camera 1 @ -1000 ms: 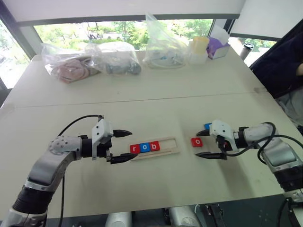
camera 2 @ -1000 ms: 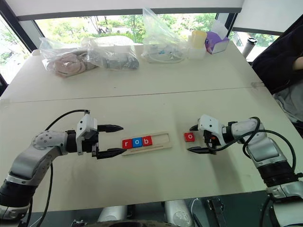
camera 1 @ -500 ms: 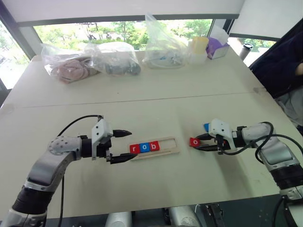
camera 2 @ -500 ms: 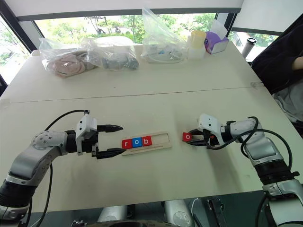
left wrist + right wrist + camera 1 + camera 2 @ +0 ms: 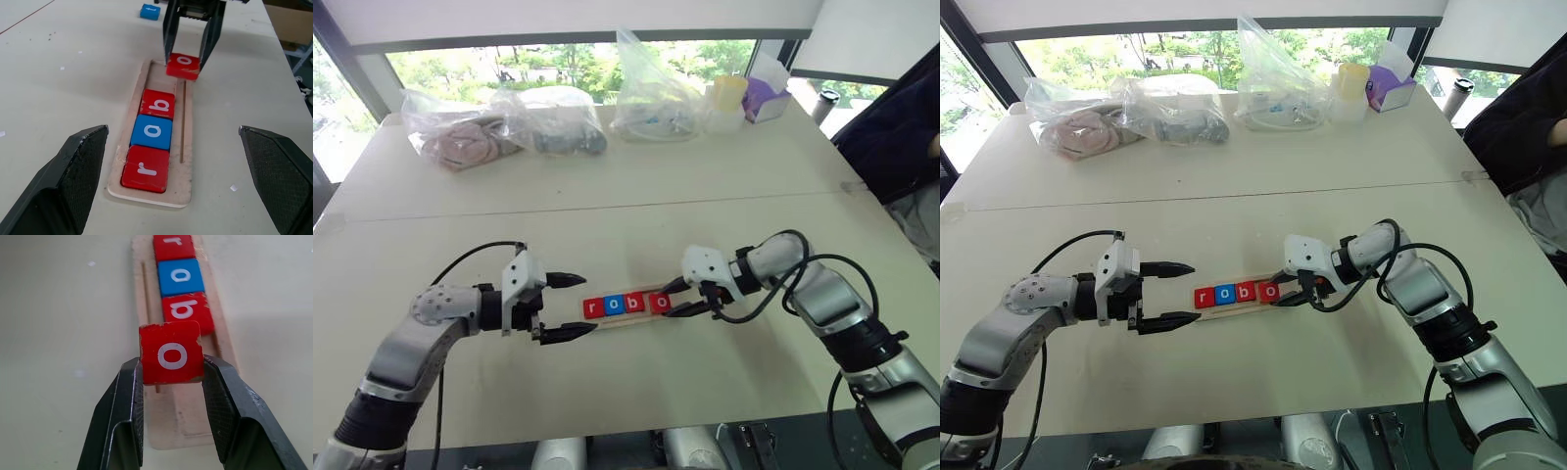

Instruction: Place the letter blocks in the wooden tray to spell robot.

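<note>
The pale surface [image 5: 636,220] carried everything, with several clear plastic bags [image 5: 504,122] lined up along its far edge toward twelve o'clock. Near the middle lay the wooden tray [image 5: 185,161], long and narrow, running from nine to three o'clock in the head views. Three letter blocks sat flat inside it, touching one another: a red r [image 5: 145,169] at the nine o'clock end, then a blue o [image 5: 152,132], then a red b [image 5: 158,103].

The right gripper [image 5: 1289,289] reached in from three o'clock, clenched on a red o block [image 5: 171,353], its two black fingers [image 5: 124,411] pressed against the block's opposite edges. That block hung over the tray's open stretch, just beside the b and tilted slightly rather than lying flat.

The left gripper [image 5: 566,305] hovered at the tray's nine o'clock end with its jaws spread wide, grasping nothing.

A small blue block [image 5: 149,11] lay alone on the surface well beyond the tray's three o'clock end.
</note>
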Controlling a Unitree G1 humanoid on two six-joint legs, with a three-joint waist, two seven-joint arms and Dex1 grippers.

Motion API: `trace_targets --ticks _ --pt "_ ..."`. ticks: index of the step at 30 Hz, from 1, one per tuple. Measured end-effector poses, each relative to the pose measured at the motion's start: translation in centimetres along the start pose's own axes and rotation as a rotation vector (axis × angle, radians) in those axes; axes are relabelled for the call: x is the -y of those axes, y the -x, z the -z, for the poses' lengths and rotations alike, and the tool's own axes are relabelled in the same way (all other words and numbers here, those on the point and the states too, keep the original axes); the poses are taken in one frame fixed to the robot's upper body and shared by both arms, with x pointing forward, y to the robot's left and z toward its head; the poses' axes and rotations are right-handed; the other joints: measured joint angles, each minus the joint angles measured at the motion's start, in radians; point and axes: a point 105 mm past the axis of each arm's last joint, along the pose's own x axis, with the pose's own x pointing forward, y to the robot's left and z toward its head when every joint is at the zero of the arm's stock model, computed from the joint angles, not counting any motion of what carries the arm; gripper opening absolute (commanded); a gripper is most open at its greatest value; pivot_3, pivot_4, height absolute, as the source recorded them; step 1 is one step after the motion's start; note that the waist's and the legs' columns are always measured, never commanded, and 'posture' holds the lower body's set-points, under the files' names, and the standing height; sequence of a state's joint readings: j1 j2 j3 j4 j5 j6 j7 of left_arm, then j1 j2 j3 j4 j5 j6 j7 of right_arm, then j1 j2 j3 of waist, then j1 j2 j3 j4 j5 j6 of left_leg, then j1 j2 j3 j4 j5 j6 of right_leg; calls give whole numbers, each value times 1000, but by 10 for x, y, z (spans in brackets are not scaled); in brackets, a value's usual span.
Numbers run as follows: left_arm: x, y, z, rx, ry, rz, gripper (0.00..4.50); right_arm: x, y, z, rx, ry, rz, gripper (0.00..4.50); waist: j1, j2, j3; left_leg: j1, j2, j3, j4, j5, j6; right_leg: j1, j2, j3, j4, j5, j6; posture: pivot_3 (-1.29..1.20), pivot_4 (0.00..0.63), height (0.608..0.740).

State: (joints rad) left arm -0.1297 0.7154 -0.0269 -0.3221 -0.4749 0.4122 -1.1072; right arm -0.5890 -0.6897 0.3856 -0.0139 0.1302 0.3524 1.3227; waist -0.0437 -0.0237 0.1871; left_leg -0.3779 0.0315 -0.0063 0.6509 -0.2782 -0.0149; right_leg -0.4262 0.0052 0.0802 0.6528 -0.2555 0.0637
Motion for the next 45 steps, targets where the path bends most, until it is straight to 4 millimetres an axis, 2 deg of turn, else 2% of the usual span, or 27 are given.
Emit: trace_targets --ticks 12,31,45 --pt "2 -1 0 5 16 -8 4500 3 -10 5 -29 30 -10 1123 -1 0 0 0 0 -1 -1 0 0 0 1 0 1 1 1 0 150 740" --pt "1 -1 0 6 16 -16 4500 10 -16 5 -26 35 16 1123 -1 0 0 1 0 0 -1 0 0 0 1 0 1 1 1 0 150 740" --pt "0 -2 0 12 16 -27 4500 8 -17 4 -28 27 -9 1123 -1 0 0 1 0 0 -1 0 0 0 1 0 1 1 1 0 150 740"
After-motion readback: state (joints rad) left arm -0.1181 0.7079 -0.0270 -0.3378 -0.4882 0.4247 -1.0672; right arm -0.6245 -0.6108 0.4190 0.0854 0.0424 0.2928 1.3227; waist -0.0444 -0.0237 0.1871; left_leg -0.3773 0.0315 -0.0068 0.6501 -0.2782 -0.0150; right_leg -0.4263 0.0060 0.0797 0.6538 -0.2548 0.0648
